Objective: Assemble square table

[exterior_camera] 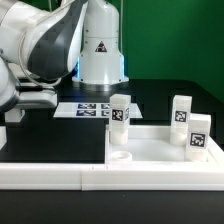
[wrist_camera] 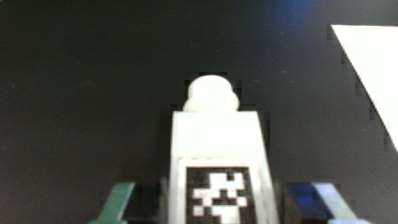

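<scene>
The pincer point(wrist_camera: 217, 200) is closed on a leg point(wrist_camera: 217, 150), fingers point(wrist_camera: 121, 200) at both sides. The leg's long axis runs away from the pincer, peg end outward, over the dark bench point(wrist_camera: 89, 60).

Looks like a robotics lab setup: black bench point(exterior_camera: 60, 140), green backdrop point(exterior_camera: 175, 40), a white robot arm point(exterior_camera: 50, 45) on its base, and a marker board point(exterior_camera: 95, 108) with printed tags lying flat.
</scene>
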Robot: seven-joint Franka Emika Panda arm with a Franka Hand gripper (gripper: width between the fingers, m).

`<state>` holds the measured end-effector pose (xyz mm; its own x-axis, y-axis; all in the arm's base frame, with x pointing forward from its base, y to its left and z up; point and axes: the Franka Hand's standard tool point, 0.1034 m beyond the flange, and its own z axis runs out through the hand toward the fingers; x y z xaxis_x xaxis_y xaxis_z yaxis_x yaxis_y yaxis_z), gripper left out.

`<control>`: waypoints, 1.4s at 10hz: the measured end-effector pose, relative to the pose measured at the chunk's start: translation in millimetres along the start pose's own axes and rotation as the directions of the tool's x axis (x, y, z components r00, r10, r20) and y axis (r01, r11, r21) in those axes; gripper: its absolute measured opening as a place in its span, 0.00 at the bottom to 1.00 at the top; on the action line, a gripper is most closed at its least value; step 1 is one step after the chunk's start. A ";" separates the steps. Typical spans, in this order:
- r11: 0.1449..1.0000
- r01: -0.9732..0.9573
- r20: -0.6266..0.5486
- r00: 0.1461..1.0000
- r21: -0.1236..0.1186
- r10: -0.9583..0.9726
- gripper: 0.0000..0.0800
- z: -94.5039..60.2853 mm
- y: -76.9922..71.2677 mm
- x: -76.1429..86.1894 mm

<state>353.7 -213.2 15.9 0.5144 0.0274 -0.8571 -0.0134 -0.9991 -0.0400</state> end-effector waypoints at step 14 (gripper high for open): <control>0.995 -0.054 -0.427 0.904 -0.089 0.011 0.36 -175.3 -87.9 -37.1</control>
<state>486.1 -132.0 141.2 0.8313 0.0005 -0.5558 0.0353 -0.9980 0.0519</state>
